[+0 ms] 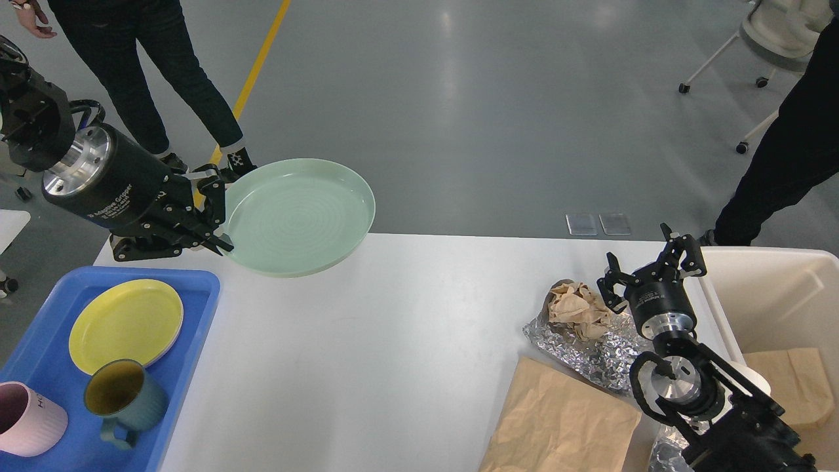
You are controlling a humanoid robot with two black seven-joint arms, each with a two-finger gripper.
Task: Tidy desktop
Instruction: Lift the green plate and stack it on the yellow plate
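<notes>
My left gripper [219, 216] clamps the green plate's [298, 216] rim, above the desktop [393, 341]. My right gripper [652, 265] is open beside crumpled paper [577, 308]. Grey floor [459, 98] beyond.

Crinkled shiny foil [590, 354], matt desktop [406, 341]

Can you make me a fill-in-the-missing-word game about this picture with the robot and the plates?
1. The left gripper is holding a plate whose colour is ____.
2. The yellow plate lies in a tray whose colour is ____.
3. The crumpled brown paper sits on a sheet of shiny ____.
4. The right gripper is open and holds ____.

Missing words: green; blue; foil; nothing
</notes>
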